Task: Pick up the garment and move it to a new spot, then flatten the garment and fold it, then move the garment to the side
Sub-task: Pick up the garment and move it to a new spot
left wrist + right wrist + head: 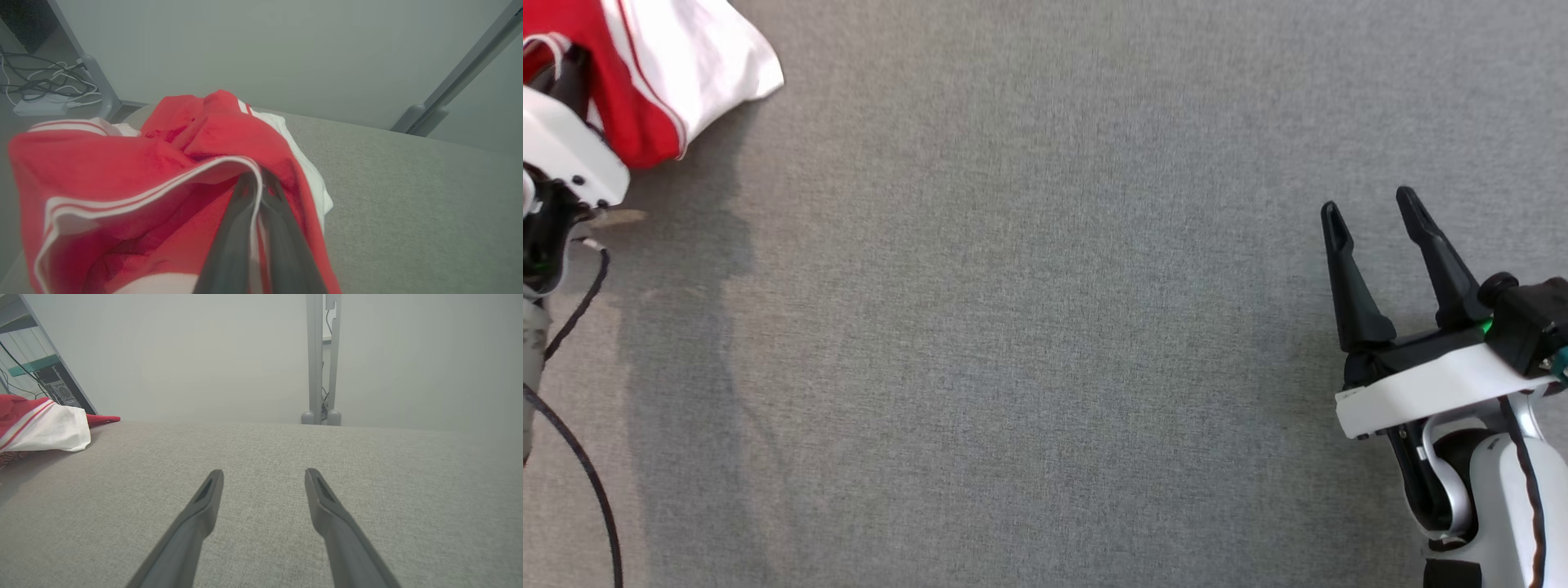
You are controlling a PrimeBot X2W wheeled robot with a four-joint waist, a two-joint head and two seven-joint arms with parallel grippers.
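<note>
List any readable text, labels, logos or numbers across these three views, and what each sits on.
No text can be read in any view.
The red and white garment shows stripes, with no print or tag in sight.
The grey cloth table is plain.
The dark box behind the table in the right wrist view is too small and blurred to show any label.

garment (711, 57) far-L on surface (1045, 327) | R end effector (1369, 202) near-R, well apart
</note>
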